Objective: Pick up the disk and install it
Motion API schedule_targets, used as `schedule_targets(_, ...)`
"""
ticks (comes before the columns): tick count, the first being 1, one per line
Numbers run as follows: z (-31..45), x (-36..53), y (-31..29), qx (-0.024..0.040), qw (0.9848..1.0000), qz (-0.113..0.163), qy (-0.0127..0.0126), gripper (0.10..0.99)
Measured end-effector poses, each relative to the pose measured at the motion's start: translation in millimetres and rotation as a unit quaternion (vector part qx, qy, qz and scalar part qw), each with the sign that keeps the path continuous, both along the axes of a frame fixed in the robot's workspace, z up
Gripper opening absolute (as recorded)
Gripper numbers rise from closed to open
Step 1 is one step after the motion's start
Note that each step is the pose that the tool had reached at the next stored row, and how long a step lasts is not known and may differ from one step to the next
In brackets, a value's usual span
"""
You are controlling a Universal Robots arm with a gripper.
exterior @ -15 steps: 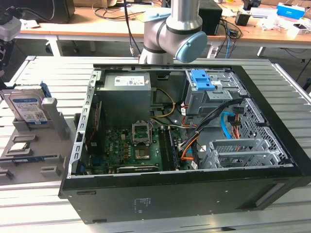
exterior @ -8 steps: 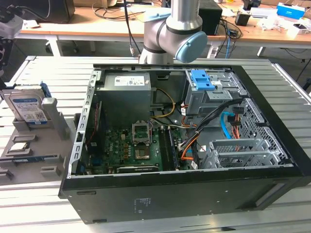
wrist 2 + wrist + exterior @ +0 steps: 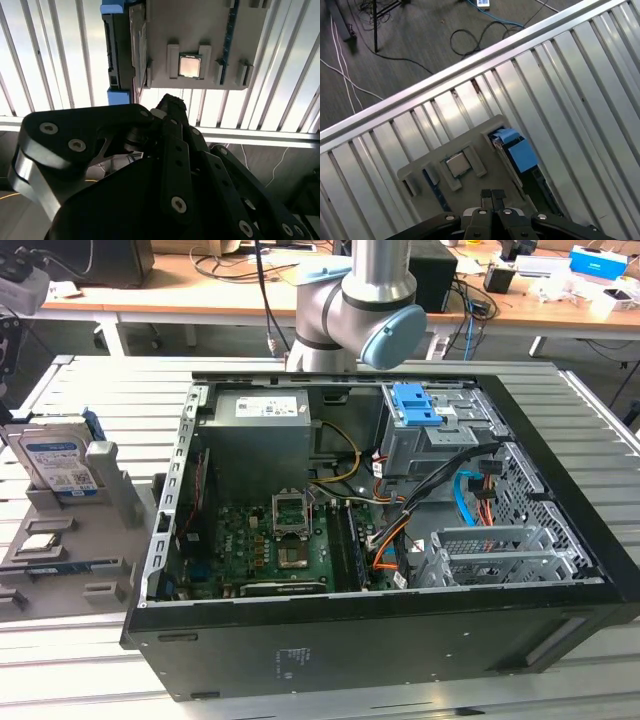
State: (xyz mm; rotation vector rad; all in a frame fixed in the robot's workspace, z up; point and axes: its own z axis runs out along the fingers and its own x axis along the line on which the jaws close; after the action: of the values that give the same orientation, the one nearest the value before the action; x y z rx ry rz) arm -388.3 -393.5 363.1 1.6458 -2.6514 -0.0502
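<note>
The work stands at the pick-up step: the disk has not yet been lifted, and nothing of the install has begun. It stands on edge in a slot of a grey holder on the slatted table, at the exterior view's left of the open computer case and apart from it.

In the first wrist view the gripper hangs above the holder, over the stretch between the small square chip and the disk, touching neither. Its fingertips are pressed together with nothing between them — closed and empty.

As I judge it, a grasp calls for the fingers to part wide enough to take the disk across its thin sides, and for the gripper to line up over the disk's slot and not over the chip.

The disk is a flat silver-grey metal box with a blue-and-white label on its broad face, framed by a bright blue plastic bracket. In the second wrist view it shows edge-on — a dark narrow side with blue tabs at both ends.
</note>
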Motion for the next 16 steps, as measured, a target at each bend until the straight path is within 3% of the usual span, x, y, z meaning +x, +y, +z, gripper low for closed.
schedule_targets(5,0.0,0.0,0.0,0.0,0.9994,0.035,0.0,0.106)
schedule_targets(12,0.0,0.0,0.0,0.0,0.9961,0.088,0.0,0.106)
schedule_targets(16,0.0,0.0,0.0,0.0,0.9918,0.128,0.0,0.106)
